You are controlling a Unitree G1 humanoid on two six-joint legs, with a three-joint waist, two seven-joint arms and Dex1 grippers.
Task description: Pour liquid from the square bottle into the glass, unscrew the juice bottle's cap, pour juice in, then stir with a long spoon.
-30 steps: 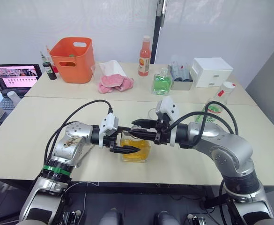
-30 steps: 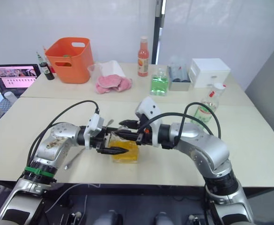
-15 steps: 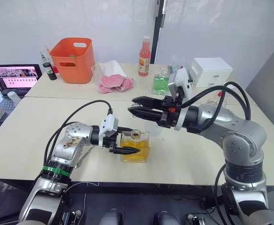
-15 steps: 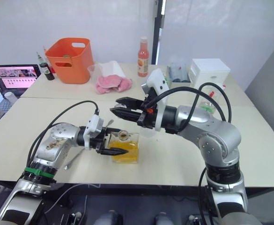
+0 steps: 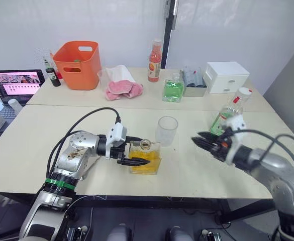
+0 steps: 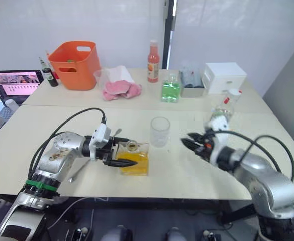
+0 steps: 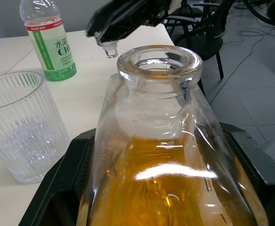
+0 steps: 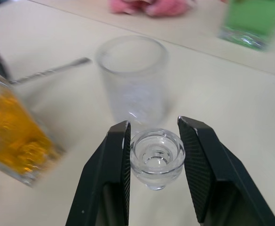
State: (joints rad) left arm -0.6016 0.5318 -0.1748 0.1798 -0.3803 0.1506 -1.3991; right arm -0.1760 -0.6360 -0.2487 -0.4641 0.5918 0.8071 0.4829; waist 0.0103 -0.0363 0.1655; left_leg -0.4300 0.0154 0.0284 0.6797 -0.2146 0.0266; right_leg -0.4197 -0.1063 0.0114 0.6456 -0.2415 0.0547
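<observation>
The square bottle (image 5: 147, 157) of orange-yellow liquid stands upright near the table's front edge. Its neck (image 7: 159, 65) is open. My left gripper (image 5: 135, 150) is shut on its sides. The ribbed empty glass (image 5: 166, 130) stands just behind and to the right of it. My right gripper (image 5: 199, 142) hovers low to the right of the glass, shut on a clear glass stopper (image 8: 156, 158). The juice bottle (image 5: 229, 113), with its white cap (image 5: 244, 91) on, stands behind the right gripper. The long spoon (image 8: 50, 71) lies flat on the table beside the square bottle.
On the far table stand an orange basket (image 5: 77, 64), a pink cloth (image 5: 122, 89), a pink-orange bottle with a whitish cap (image 5: 155, 61), a green square bottle (image 5: 173, 89) and a white drawer box (image 5: 227, 76). A laptop (image 5: 16, 83) sits far left.
My right gripper lifted the stopper out of the square bottle's neck, then swung right and down to beside the juice bottle. The left gripper kept its hold on the bottle.
</observation>
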